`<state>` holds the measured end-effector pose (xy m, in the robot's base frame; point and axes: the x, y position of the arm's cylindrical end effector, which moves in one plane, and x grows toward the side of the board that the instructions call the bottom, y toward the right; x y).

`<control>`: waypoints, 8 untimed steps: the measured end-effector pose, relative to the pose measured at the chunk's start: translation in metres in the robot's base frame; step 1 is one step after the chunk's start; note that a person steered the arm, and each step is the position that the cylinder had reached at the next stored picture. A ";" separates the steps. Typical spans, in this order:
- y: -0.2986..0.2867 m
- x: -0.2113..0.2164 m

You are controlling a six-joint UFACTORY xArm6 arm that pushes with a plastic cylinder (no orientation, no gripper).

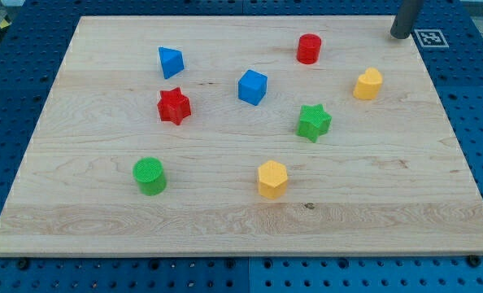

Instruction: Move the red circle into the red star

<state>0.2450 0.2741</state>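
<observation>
While the rod stands over the board at the view's upper right, no block is in contact with it.

End effector: my tip, a bare rod end with nothing to open or close; it touches no block and rests just inside the counter's top-right edge.

Red circle: the red cylinder stands upright near the counter's top edge, right of centre, well apart from every other block.

Red star: the red star block lies left of centre, at about 8 o'clock from the red cylinder.

Key relation: the red cylinder lies at about 9 o'clock from my tip; the required push line runs toward 8 o'clock, so my tip probably needs to settle at the cylinder's 2 o'clock side.

Near the path: the blue cube sits just below the line between cylinder and star and could be clipped; the blue wedge-like block lies at 12 o'clock from the star.
</observation>
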 end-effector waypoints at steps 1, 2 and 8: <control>0.000 -0.004; 0.003 -0.017; -0.118 0.001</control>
<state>0.2464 0.1563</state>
